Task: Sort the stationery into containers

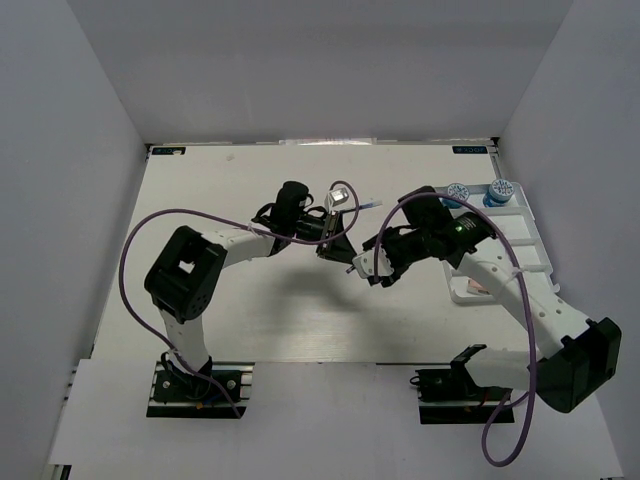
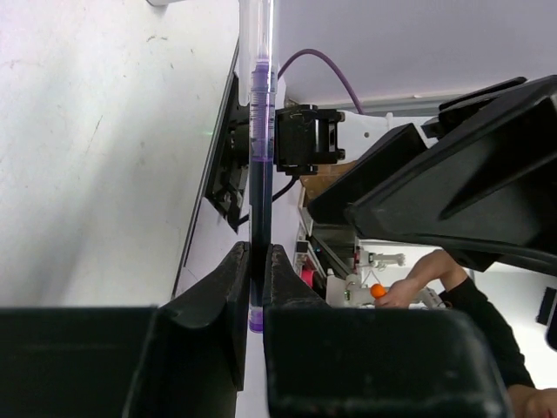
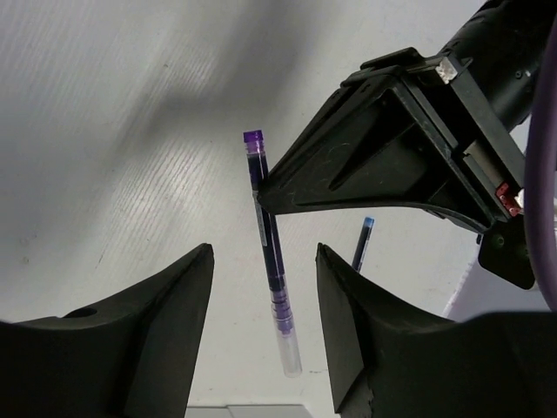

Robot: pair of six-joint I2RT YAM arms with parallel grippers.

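My left gripper (image 2: 258,270) is shut on a thin purple pen (image 2: 259,157) with a clear cap and holds it above the table. In the right wrist view the same pen (image 3: 271,270) hangs between my right gripper's (image 3: 265,326) open fingers without touching them, with the left gripper (image 3: 383,165) gripping its upper end. From above, the left gripper (image 1: 335,248) and right gripper (image 1: 368,268) meet at mid-table. The white divided tray (image 1: 530,240) lies at the right. A blue pen (image 3: 363,244) lies on the table beyond.
Two blue-white round items (image 1: 458,192) stand at the tray's far end, and a small pink piece (image 1: 478,288) lies in its near end. White walls enclose the table on three sides. Purple cables loop off both arms.
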